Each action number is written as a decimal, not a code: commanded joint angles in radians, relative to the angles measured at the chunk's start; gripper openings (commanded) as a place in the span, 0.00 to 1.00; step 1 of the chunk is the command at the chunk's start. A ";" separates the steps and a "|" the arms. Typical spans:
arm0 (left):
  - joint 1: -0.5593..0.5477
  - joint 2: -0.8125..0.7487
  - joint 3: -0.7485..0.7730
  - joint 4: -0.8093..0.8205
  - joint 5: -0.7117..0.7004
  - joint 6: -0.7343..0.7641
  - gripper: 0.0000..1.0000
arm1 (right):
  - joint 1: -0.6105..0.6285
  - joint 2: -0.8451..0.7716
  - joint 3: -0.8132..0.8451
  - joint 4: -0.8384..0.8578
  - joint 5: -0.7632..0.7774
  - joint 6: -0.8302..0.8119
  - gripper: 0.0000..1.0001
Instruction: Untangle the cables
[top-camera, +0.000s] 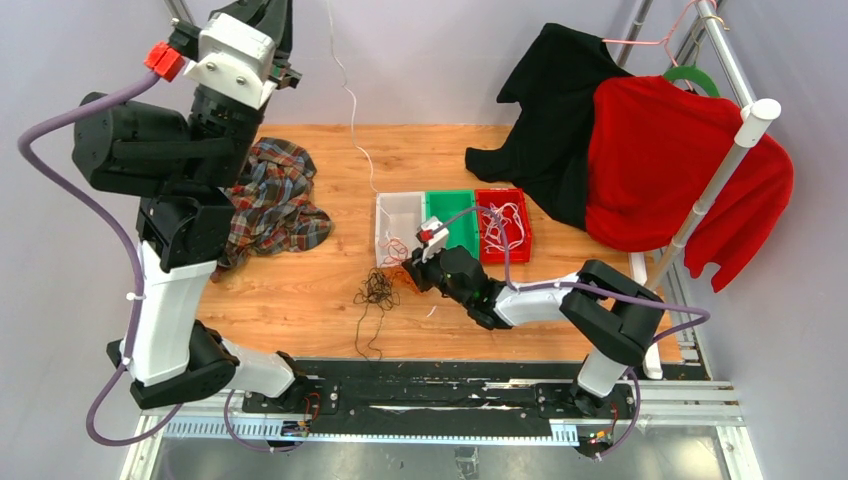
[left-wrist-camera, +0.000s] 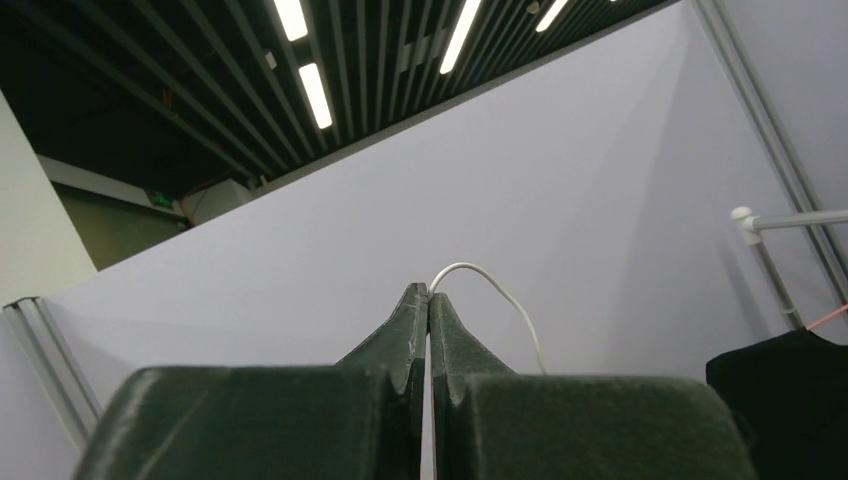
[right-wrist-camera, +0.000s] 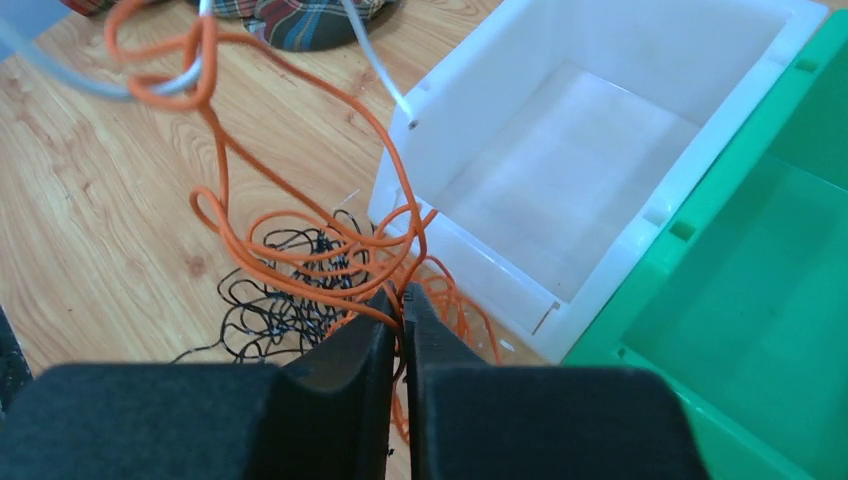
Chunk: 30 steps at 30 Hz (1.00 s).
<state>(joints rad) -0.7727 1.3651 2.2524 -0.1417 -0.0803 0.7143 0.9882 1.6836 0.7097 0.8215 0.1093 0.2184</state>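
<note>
My left gripper (top-camera: 272, 18) is raised high at the back left, shut on a thin white cable (left-wrist-camera: 505, 294) that arcs out from its tips (left-wrist-camera: 428, 296). That white cable (top-camera: 351, 112) hangs down toward the white bin. My right gripper (top-camera: 408, 270) is low over the table beside the white bin, its jaws (right-wrist-camera: 403, 302) shut on a strand of the orange cable (right-wrist-camera: 222, 180). The orange loops rise to the upper left, where the white cable (right-wrist-camera: 70, 80) threads through one. A black cable tangle (right-wrist-camera: 265, 315) lies on the wood under the orange one, trailing toward the near edge (top-camera: 376, 292).
Three bins stand in a row at mid-table: white (top-camera: 385, 215), green (top-camera: 462, 200), and red (top-camera: 487, 232) holding white cables. A plaid cloth (top-camera: 278, 200) lies at the left. A black garment (top-camera: 555, 110) and a red sweater (top-camera: 665, 160) hang from a rack at the right.
</note>
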 joint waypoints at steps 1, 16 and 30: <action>0.001 -0.018 0.039 0.046 -0.014 0.037 0.00 | 0.040 -0.014 -0.062 0.099 0.035 0.025 0.01; 0.001 0.126 0.224 0.274 -0.018 0.153 0.00 | 0.158 0.002 -0.330 0.153 0.196 0.146 0.01; 0.000 -0.055 -0.255 0.068 0.145 -0.085 0.00 | 0.142 -0.534 -0.242 -0.294 0.226 0.095 0.62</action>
<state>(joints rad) -0.7727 1.3285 2.0464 0.0116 0.0048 0.7227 1.1378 1.2800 0.4450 0.6968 0.2859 0.3439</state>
